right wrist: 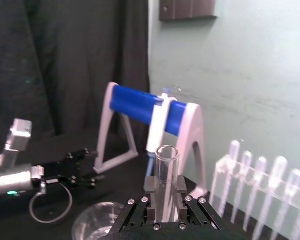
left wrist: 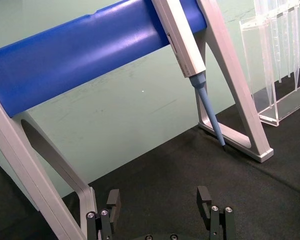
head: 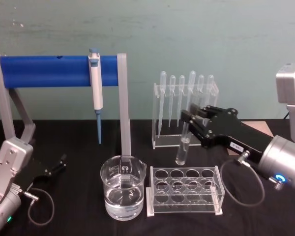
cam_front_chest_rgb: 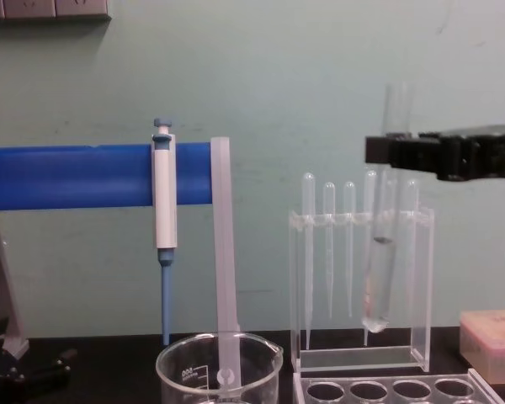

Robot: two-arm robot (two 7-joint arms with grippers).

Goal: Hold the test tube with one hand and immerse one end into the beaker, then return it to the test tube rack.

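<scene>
Right claw (head: 189, 119) clenched on the test tube (head: 181, 147), gripping it just below the open mouth so that most of its length hangs free beneath the fingers. The high grasp leaves the rounded lower end bare for dipping and should keep the claw clear of the liquid. The tube hangs nearly upright in the air, its bottom above the far edge of the test tube rack (head: 187, 204) and in front of the clear pipette stand (head: 162, 140); it touches neither. The right wrist view shows the tube's rim (right wrist: 166, 152) standing proud of the pads.

The beaker (head: 108, 182), partly filled with clear liquid, stands on the black table (head: 78, 142) just beside the rack, on the robot's left of it. The tube is thus raised and free but not yet over the beaker; judged from this, immersion is yet to come and calls for a sideways carry to the left, then a vertical descent through the wide mouth.

Left claw (head: 56, 166) rests low over the table at the far left, released, with its fingers (left wrist: 204, 197) apart and empty, beneath the blue bar (head: 44, 71) carrying the pipettor (head: 96, 81), well apart from the glassware.
</scene>
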